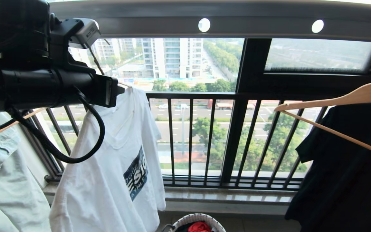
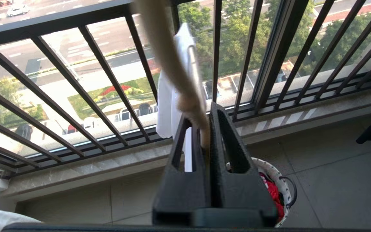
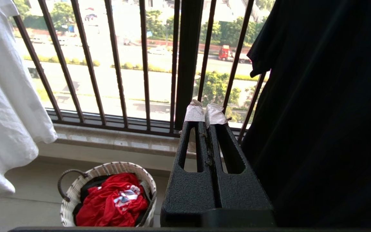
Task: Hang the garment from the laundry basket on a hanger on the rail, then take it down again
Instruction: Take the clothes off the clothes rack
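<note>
— Left gripper (image 2: 204, 129), raised just under the rail (image 1: 237, 22): clamped on the hanger (image 2: 172, 64) neck, white T-shirt (image 1: 118, 167) draped below.
— Take-down step, by the look of it. Next: lift clear of the rail, then lower toward the laundry basket (image 1: 201, 219) beneath.
— Right gripper (image 3: 204, 112): pinched closed, empty, far below the rail.

garment (image 1: 114, 180): white cloth | rail (image 1: 237, 19): smooth grey metal | basket (image 3: 76, 193): woven

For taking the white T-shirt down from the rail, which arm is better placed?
Left. Its gripper is up at the T-shirt, fingers shut on the hanger. The right gripper is low, beside the black shirt.
</note>
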### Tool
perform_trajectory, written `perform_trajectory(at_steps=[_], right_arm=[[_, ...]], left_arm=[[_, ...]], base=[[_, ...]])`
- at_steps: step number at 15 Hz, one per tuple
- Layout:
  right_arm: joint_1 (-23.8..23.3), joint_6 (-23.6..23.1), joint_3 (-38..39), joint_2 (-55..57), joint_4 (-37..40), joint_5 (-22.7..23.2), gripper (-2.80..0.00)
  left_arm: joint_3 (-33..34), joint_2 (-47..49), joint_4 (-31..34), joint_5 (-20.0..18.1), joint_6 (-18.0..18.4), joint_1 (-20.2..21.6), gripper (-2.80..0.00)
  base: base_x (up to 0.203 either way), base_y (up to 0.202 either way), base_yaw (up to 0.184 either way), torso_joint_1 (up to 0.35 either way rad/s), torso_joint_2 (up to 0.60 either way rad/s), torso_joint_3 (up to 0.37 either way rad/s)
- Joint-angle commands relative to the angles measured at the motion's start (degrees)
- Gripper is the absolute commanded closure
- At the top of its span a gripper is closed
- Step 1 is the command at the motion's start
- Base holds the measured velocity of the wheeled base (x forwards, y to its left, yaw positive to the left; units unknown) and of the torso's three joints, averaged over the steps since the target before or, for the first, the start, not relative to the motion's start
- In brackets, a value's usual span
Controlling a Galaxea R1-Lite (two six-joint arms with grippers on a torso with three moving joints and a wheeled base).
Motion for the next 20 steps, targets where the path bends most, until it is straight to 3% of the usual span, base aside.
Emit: perform_trajectory(at_steps=[1, 17, 20], right_arm=[[0.01, -0.05, 0.0, 0.07, -0.01, 0.03, 0.0], [0.01, -0.05, 0.0, 0.08, -0.01, 0.03, 0.0], [0.01, -0.05, 0.0, 0.07, -0.01, 0.03, 0.0]], left_arm=[[-0.14, 0.31, 0.0, -0.02, 0.83, 0.01, 0.0], [1.35, -6.8, 0.26, 0.25, 1.79, 0.01, 0.0], [2.31, -7.68, 0.26, 1.83, 1.88, 0.01, 0.0]], base=[[0.0, 0.0, 0.0, 0.0, 0.0, 0.0], [0.0, 0.0, 0.0, 0.0, 0.0, 0.0], [0.0, 0.0, 0.0, 0.0, 0.0, 0.0]])
